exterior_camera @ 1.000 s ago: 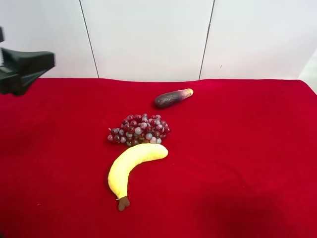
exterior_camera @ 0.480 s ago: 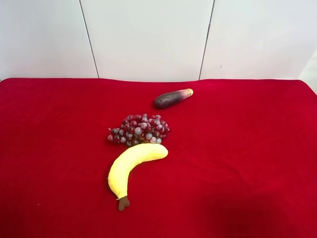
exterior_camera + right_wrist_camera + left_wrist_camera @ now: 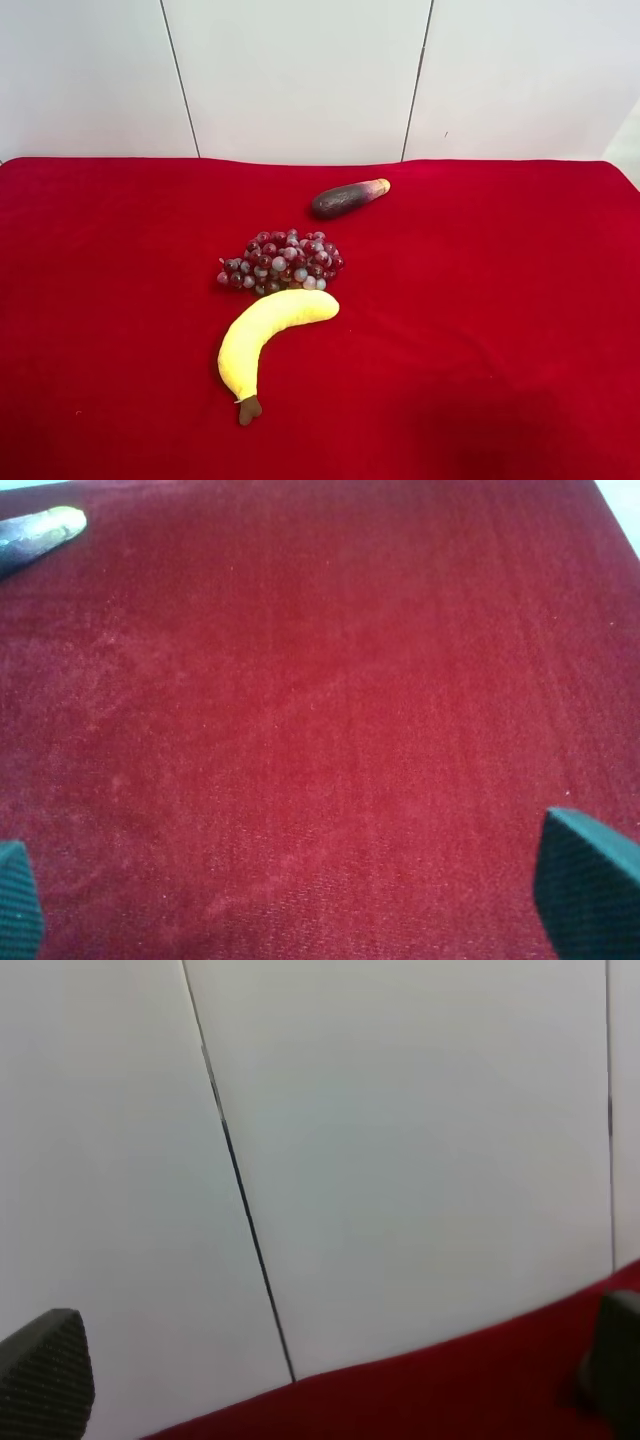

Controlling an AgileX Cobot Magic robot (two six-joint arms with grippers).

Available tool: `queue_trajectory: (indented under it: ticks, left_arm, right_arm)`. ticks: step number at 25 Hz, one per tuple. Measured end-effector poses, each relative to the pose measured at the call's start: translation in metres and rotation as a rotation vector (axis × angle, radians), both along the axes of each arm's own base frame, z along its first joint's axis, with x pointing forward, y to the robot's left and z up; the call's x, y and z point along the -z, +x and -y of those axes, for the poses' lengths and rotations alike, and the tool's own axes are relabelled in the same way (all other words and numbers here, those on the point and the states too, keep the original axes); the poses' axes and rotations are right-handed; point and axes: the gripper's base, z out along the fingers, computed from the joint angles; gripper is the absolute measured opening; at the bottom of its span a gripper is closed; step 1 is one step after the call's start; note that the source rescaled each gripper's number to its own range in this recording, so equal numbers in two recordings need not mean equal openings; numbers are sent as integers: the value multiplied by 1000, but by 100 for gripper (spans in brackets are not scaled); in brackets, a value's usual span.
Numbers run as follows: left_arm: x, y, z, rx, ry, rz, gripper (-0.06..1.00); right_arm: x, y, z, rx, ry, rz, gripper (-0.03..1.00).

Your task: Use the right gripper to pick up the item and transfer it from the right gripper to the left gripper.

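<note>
Surface: a red velvet cloth (image 3: 500, 300) covers the whole table, with a white panelled wall (image 3: 300, 80) behind its far edge.
Item: the bunch of grapes (image 3: 281, 261) lies flat on the cloth near the middle of the exterior high view, dark-red and frosty grey-purple berries mixed, nothing gripping it.
Banana: the yellow plush banana (image 3: 262, 336) lies just on the near side of the grapes, its upper end touching or almost touching the bunch, its brown stem end pointing toward the near edge.
Eggplant piece: the dark purple eggplant-like piece (image 3: 347, 198) with a tan tip lies beyond the grapes and a little to the right, apart from them.
Right gripper: the right gripper (image 3: 320, 900) hangs over bare red cloth; its fingertips (image 3: 585, 885) sit at opposite edges of the right wrist view, spread wide with nothing between them. The tan tip of the eggplant-like piece shows at one corner of that view.
Left gripper: the left gripper (image 3: 330, 1370) faces the white wall and the cloth's far edge; its fingertips (image 3: 48, 1375) stand wide apart and hold nothing.
Arms: neither arm shows in the exterior high view.
</note>
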Motion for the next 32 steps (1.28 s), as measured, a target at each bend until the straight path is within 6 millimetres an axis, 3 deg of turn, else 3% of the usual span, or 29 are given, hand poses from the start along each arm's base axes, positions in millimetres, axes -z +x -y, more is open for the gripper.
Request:
queue_trajectory:
  ticks: [7,10,15,19,23,32]
  left_arm:
    - [3,0,0,2,-39,-59,100]
    - [-5,-2,0,3,-22,-98,100]
    - [-26,-14,-5,-62,-91,-277,100]
    - [-27,-22,-10,-127,-174,-409,100]
    - [-16,-38,-10,-135,-160,-509,100]
    - [-9,-84,-12,-130,-131,-433,100]
  right_arm:
    - [0,0,0,0,0,0,96]
    - [0,0,0,0,0,0,96]
    - [0,0,0,0,0,0,96]
    - [0,0,0,0,0,0,96]
    - [0,0,0,0,0,0,96]
    - [0,0,0,0,0,0,96]
